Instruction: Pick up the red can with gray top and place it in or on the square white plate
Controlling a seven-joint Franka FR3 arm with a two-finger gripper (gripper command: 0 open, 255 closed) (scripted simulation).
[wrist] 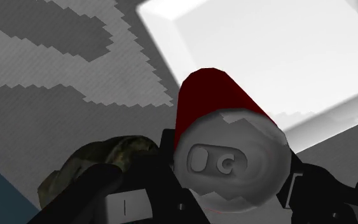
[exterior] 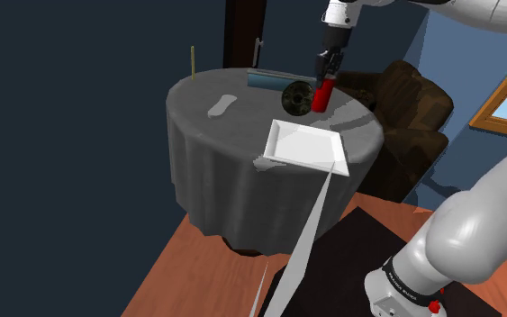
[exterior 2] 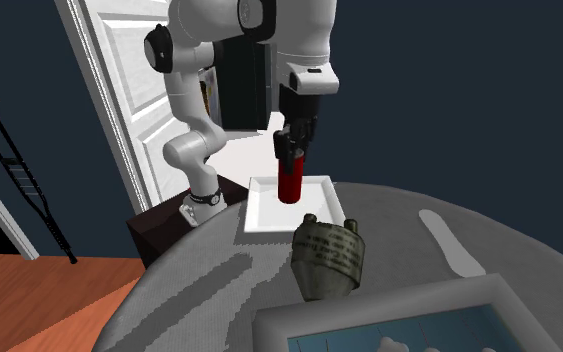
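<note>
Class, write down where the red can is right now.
In the shoulder view the red can is clasped in the gripper at the table's far side, right of the dark round object and behind the white plate.

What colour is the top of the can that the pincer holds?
Grey, on a red can; the wrist view shows the top best.

White arm [exterior 2: 304, 30], dark joints [exterior 2: 158, 47], all-black tool [exterior 2: 290, 155].

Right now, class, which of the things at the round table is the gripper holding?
The red can with the grey top: the gripper clasps it, while the white plate and the mottled green object lie free on the cloth.
</note>
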